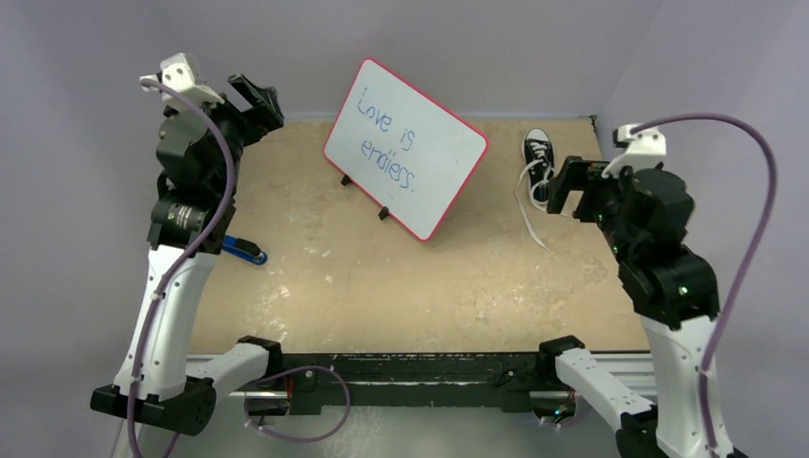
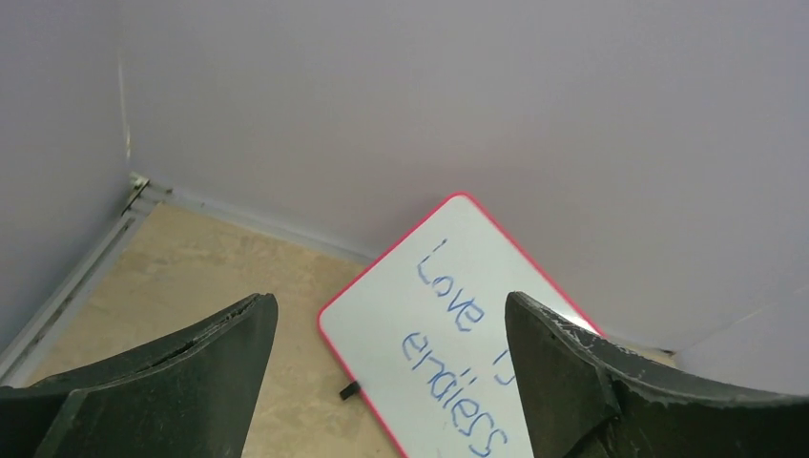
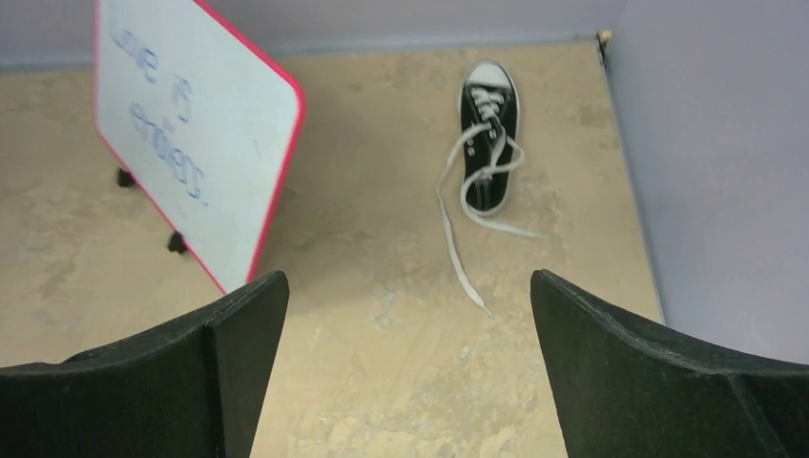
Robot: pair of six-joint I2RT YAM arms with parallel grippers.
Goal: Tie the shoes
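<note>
A small black sneaker (image 1: 538, 148) with a white toe cap lies at the far right of the table, toe pointing away. It also shows in the right wrist view (image 3: 488, 134). Its long white laces (image 3: 458, 234) are untied and trail toward me over the table. My right gripper (image 1: 565, 188) is open and empty, raised just in front of the shoe, partly covering its heel in the top view. My left gripper (image 1: 256, 100) is open and empty, held high at the far left, far from the shoe. The shoe is out of the left wrist view.
A white board with a red rim (image 1: 404, 148), handwritten in blue, stands tilted on black feet at the back middle; it also shows in the wrist views (image 2: 458, 334) (image 3: 191, 134). A small blue-and-black tool (image 1: 246, 251) lies by the left arm. Purple walls enclose the table.
</note>
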